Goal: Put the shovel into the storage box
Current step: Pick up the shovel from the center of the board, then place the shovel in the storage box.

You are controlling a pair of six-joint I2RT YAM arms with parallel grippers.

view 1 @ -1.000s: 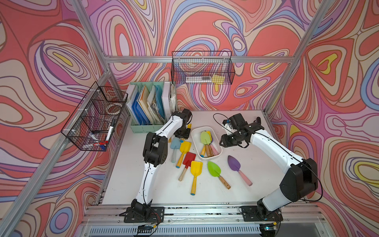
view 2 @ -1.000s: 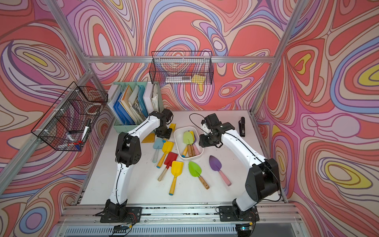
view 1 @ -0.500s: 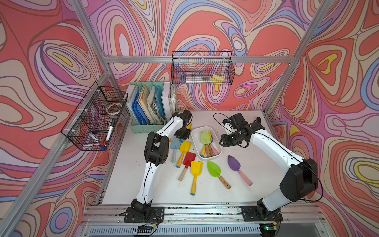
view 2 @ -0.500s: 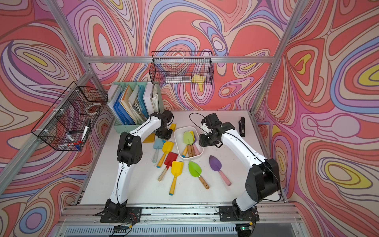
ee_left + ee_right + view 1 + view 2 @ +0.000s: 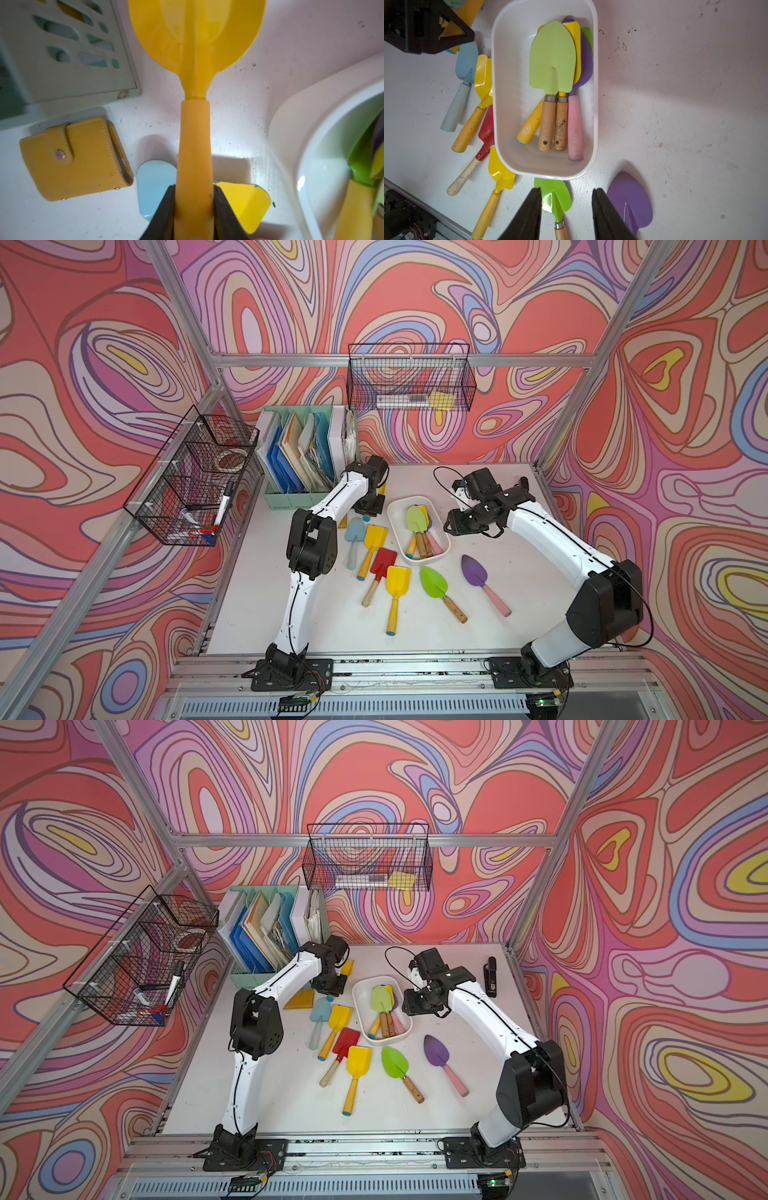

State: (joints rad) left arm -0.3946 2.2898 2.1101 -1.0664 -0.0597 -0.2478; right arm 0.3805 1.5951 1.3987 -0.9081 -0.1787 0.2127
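The left hand (image 5: 194, 216) is clamped on the orange handle of a yellow shovel (image 5: 195, 68), between the mint-green file organizer (image 5: 62, 52) and the white storage box (image 5: 417, 529), which sits mid-worktop (image 5: 478, 635) holding several shovels. The right hand (image 5: 565, 216) hovers partly open and empty beside the box's near end. A yellow wallet (image 5: 74, 158) lies beside the organizer.

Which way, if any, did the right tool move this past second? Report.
No. The right tool stays put beside the storage box, matching in both top views.
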